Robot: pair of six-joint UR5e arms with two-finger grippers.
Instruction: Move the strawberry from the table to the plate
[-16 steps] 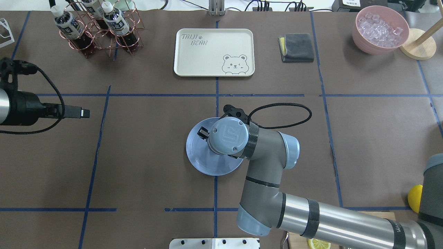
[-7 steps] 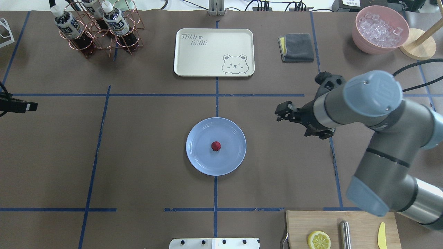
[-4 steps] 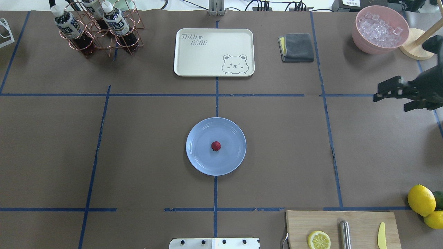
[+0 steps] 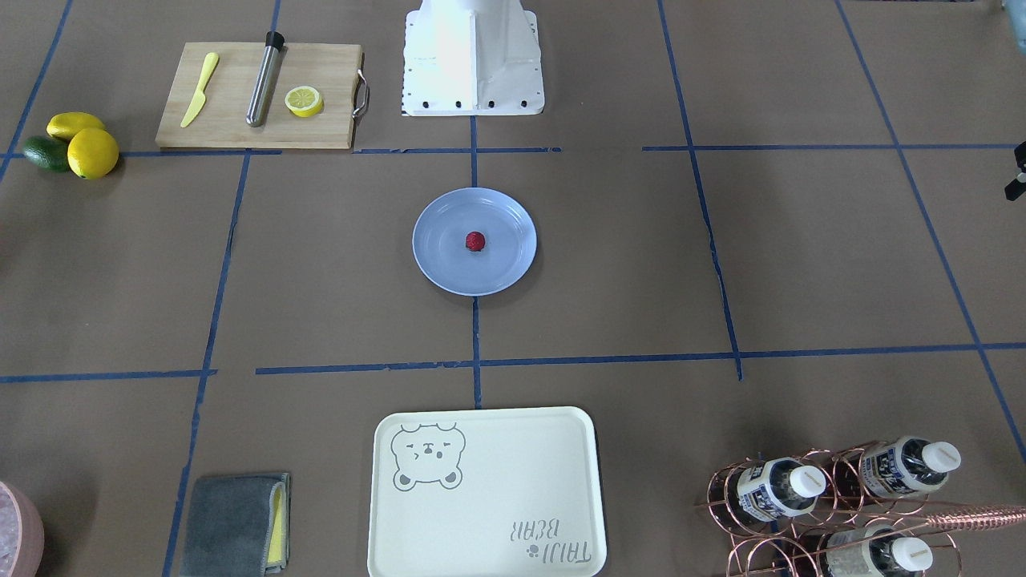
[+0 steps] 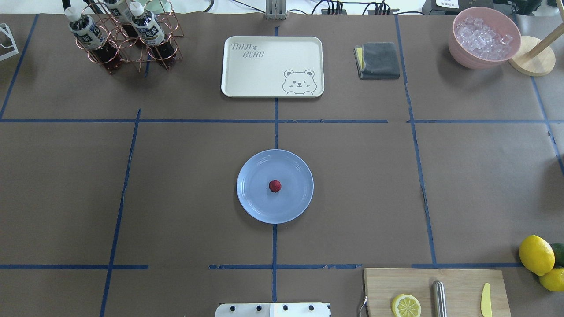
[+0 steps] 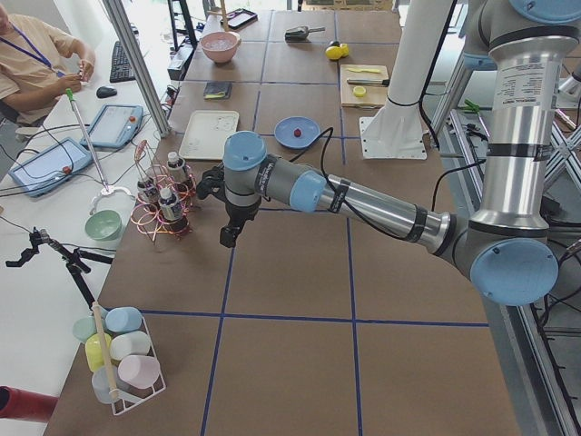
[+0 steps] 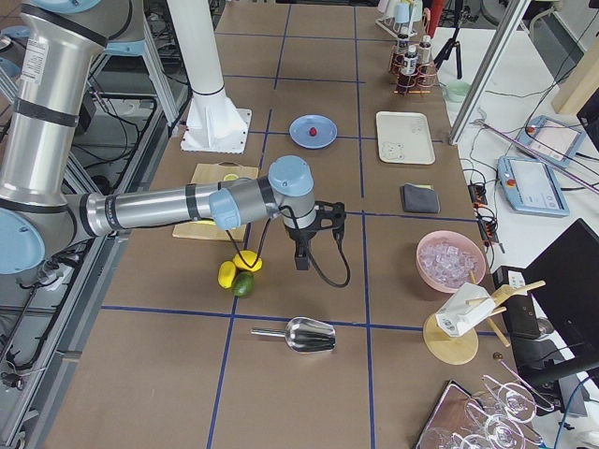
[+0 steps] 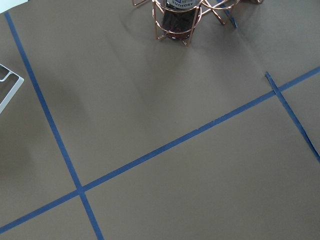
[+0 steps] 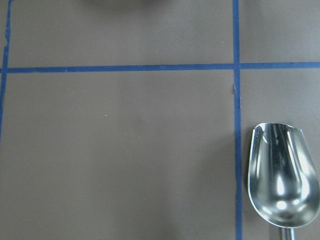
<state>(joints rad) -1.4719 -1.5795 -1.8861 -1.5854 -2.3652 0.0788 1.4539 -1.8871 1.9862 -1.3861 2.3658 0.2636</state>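
Note:
The strawberry point(image 5: 275, 186) point(image 4: 475, 241), small and dark red, lies at the middle of the light blue plate point(image 5: 253, 207) point(image 4: 437, 272), which sits at the centre of the brown table point(image 5: 176, 176). No gripper touches either. My left gripper point(image 6: 231, 238) hangs over the table's left end near the bottle rack, far from the plate; it is open. Over the right end, beside the lemons, my right gripper point(image 7: 301, 260) points down; it is open too. Neither arm appears in the overhead view.
A cutting board point(image 5: 458, 277) carries a lemon half point(image 5: 406, 305), a metal rod and a yellow knife. Lemons point(image 5: 536, 254) lie at the right edge. At the back are a bear tray point(image 5: 272, 66), bottle rack point(image 5: 128, 39), grey cloth point(image 5: 379, 60) and ice bowl point(image 5: 484, 37). A metal scoop point(image 9: 282, 175) lies below the right wrist.
My right arm has pulled away from above the plate and swung right, out of the overhead view, leaving the strawberry on the plate. My left gripper has withdrawn off the left edge.

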